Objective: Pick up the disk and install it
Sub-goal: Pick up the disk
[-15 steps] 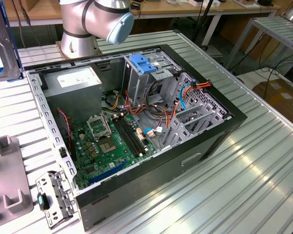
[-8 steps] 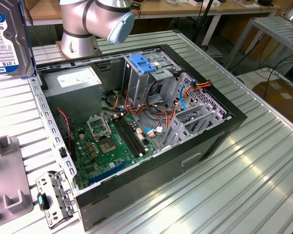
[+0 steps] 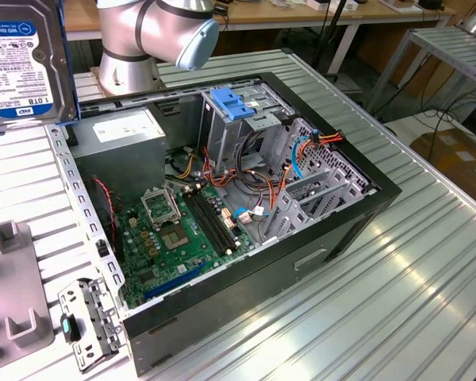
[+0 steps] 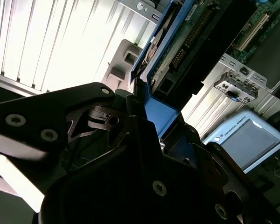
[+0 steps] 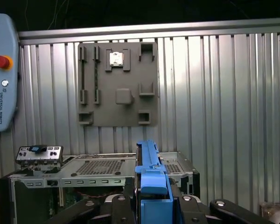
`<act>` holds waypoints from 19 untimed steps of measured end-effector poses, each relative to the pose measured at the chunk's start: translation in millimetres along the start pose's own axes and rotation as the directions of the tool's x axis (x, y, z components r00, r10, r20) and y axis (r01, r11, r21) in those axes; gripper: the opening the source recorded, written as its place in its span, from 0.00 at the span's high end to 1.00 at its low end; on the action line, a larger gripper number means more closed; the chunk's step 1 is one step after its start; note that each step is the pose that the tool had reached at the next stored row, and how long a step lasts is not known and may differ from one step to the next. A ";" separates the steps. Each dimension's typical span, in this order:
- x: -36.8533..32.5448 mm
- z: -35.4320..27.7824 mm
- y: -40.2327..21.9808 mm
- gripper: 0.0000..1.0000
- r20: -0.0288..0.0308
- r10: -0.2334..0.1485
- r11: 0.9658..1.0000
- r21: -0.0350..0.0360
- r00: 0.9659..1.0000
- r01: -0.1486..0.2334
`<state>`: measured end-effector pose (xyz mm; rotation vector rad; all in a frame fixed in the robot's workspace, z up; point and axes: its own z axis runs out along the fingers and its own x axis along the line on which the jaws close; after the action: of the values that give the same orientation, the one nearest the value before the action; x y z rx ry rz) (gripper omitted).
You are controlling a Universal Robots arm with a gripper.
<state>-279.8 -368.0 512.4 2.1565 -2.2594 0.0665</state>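
Observation:
The disk point(image 3: 20, 59), black with a white and blue label and a blue plastic frame, hangs in the air at the exterior view's far left, above the table and apart from the open computer case point(image 3: 222, 206). In both wrist views my gripper point(image 5: 151, 198) point(image 4: 154, 116) is shut on the blue frame at one end of the disk point(image 5: 148, 168). The disk's green circuit-board side point(image 4: 186, 42) shows in the second wrist view. A blue plastic bracket point(image 3: 232, 103) sits on top of the case's drive cage.
A grey fixture plate point(image 3: 12, 302) point(image 5: 116, 84) and a small metal port panel point(image 3: 87, 321) lie on the ribbed table beside the case. The arm's base point(image 3: 135, 48) stands behind the case. A teach pendant point(image 5: 2, 70) point(image 4: 245, 137) lies nearby.

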 end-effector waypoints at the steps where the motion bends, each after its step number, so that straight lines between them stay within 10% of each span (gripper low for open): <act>1: 0.4 0.0 -1.7 0.63 0.000 0.000 1.000 0.000 1.000 0.000; 19: 3.5 1.3 -52.5 0.63 0.000 0.000 1.000 0.000 1.000 0.000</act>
<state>-227.6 -374.0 512.2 2.1566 -2.2593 0.0665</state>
